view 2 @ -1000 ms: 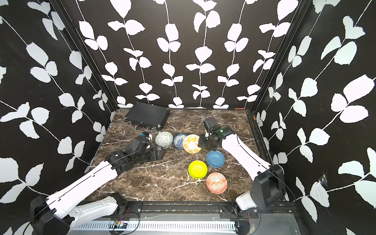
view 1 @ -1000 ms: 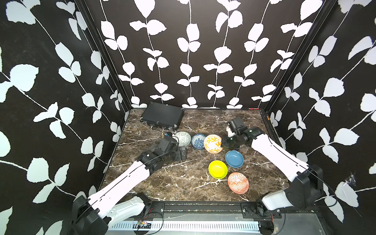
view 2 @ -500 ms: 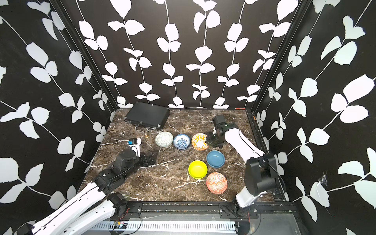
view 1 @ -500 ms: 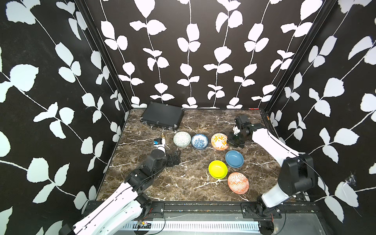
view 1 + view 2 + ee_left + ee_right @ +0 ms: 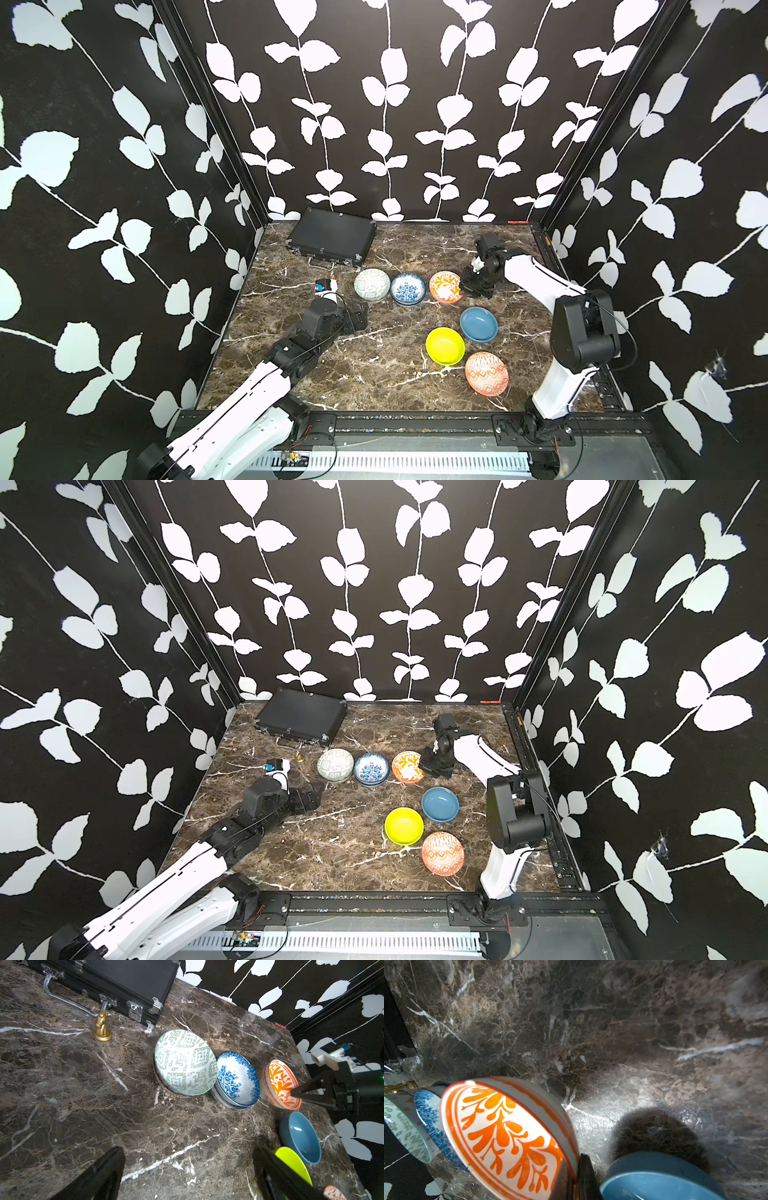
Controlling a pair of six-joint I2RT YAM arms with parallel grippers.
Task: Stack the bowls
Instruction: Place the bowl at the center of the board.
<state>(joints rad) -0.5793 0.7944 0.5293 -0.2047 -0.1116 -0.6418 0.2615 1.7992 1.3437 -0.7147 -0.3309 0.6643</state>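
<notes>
Starting at the near edge of the counter, you have the orange diamond-patterned bowl sitting alone on the right. The yellow bowl is close on its far-left side. The blue bowl lies just beyond those two. All three are upright with nothing nested in them.

Left of centre, your left end effector hangs well above bare counter. Its jaws are spread wide and hold nothing, and it is aimed toward the far row.

In that row, the pale green-patterned pile is at the left. The left wrist view shows a second rim under the top bowl. The blue-floral pile just to its right also shows two bowls nested.

At the right end, the orange leaf-patterned bowl is roughly upright. Your right end effector is clamped on its right rim, one finger inside and one outside. You cannot tell whether its foot has left the counter.

Farther back, a gold chess knight stands in front of the black case.

By this layout, two pairs look done and four bowls remain single: the orange leaf-patterned one in your grip, blue, yellow and the diamond-patterned one. Roughly half the stacking is left, more if everything must end in one pile.
</notes>
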